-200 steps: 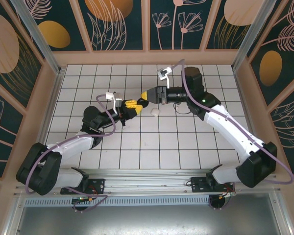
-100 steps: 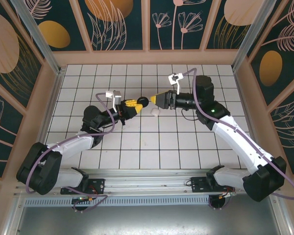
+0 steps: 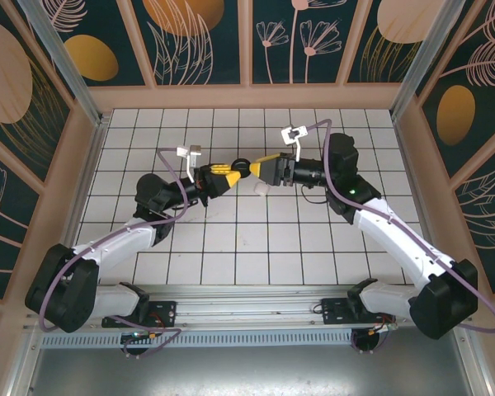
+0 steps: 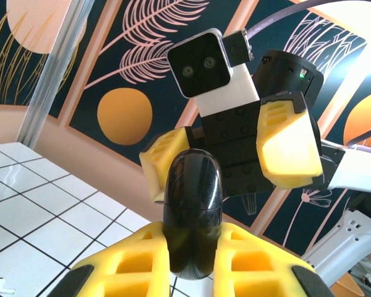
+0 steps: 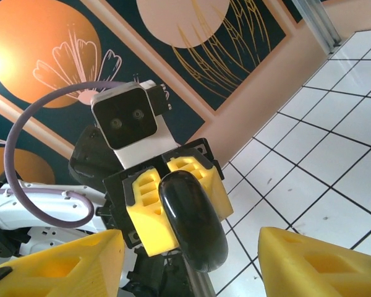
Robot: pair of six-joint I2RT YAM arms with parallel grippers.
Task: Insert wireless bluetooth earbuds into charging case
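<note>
top external: black charging case (image 3: 241, 167) clenched in the left jaws.
right jaws stand released, facing the case's free end; a white earbud (image 4: 0, 286) lies on the worktop (image 3: 231, 239) beneath both jaws.

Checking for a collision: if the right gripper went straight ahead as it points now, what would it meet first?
Most likely the black case clamped in the left gripper, facing the open right gripper; depth unclear.
</note>
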